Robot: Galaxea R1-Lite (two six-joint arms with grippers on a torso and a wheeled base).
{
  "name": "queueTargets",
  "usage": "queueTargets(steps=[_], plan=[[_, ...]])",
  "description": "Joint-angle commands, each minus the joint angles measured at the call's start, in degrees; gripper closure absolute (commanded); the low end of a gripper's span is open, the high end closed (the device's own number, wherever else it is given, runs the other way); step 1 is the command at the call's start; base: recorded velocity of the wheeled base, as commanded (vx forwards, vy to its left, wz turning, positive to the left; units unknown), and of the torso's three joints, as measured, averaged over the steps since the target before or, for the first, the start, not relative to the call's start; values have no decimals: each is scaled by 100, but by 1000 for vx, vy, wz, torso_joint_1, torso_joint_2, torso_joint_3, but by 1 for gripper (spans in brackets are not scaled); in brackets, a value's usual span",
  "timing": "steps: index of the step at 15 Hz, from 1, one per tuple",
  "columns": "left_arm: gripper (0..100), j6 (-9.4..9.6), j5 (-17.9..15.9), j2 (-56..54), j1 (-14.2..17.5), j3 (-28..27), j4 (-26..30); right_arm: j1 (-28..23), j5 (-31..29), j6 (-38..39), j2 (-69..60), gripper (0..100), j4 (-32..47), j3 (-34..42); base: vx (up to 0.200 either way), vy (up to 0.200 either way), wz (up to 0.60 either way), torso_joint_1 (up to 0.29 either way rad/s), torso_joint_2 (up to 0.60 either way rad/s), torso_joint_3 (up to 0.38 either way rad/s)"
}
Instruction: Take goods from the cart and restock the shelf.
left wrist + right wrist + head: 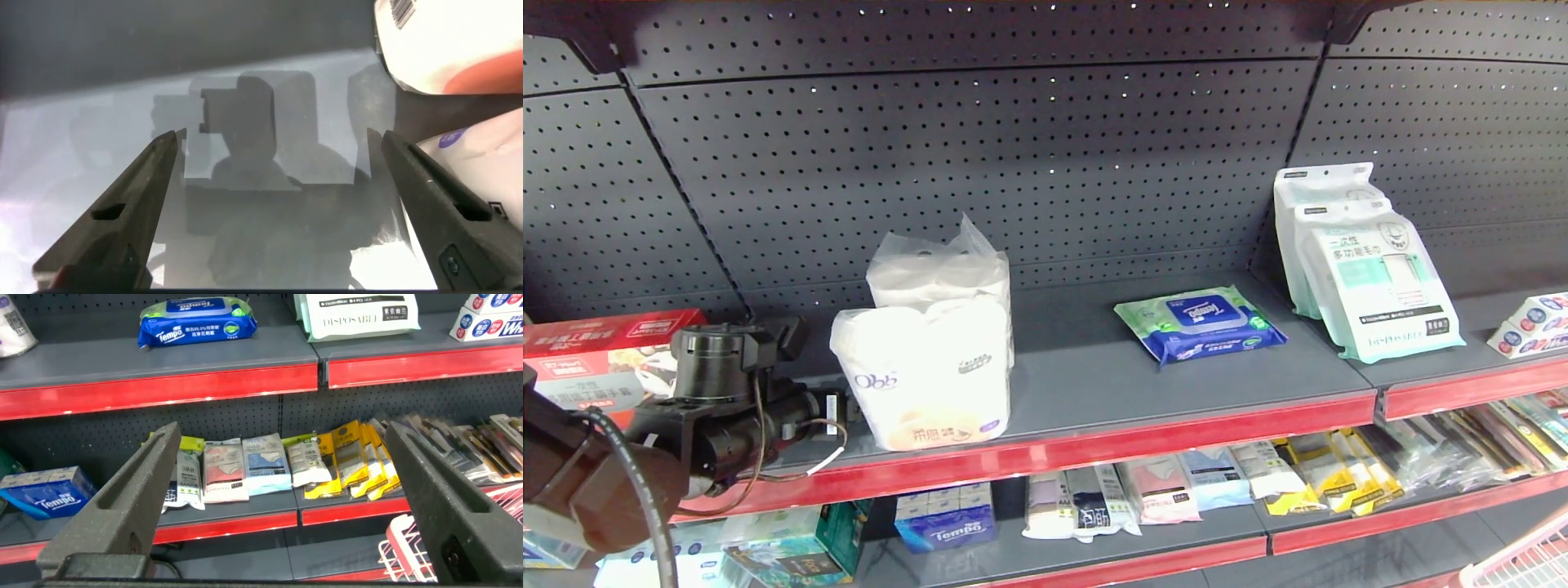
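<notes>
Left gripper (pixel 275 143), fingers spread wide and holding nothing, sits low over the grey shelf (pixel 1094 384) just beside the front toilet-paper pack (pixel 935 371), which stands upright near the shelf's red front edge. A second toilet-paper pack (pixel 939 265) stands directly behind the first. Right gripper (pixel 282 433) is likewise spread and empty, facing the lower shelf of small sachets (pixel 270 465). Farther along the upper shelf lie a flat wet-wipes pack (pixel 1201 322) and, well apart from it, two standing pouches (pixel 1372 278) leaning against the pegboard. A red box (pixel 596 359) occupies the far left end. Judged from this layout, restocking is partly done: several goods are already on the shelf, yet broad bare stretches lie between them. With neither gripper carrying anything, the step in hand appears to fall between placements, and a further item must be fetched from the cart (pixel 1527 563), of which a wire corner is visible; its contents cannot be told.
</notes>
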Motion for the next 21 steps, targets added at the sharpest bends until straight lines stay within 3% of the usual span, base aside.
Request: queueTargets(steps=[1,13,19,21], plan=[[0,-4,6,-2,-7,-21,9,2,1,0,7,0,-1,0,0,0,0,0,0,0],[0,-4,15,-178,46,103,0,2,1,0,7,0,-1,0,0,0,0,0,0,0],[0,136,-21,-1681,521,1061,123,-6,1,0,7,0,7,0,0,0,0,0,0,0],[0,286,-21,-2577,529,1456,536,2,1,0,7,0,-1,0,0,0,0,0,0,0]])
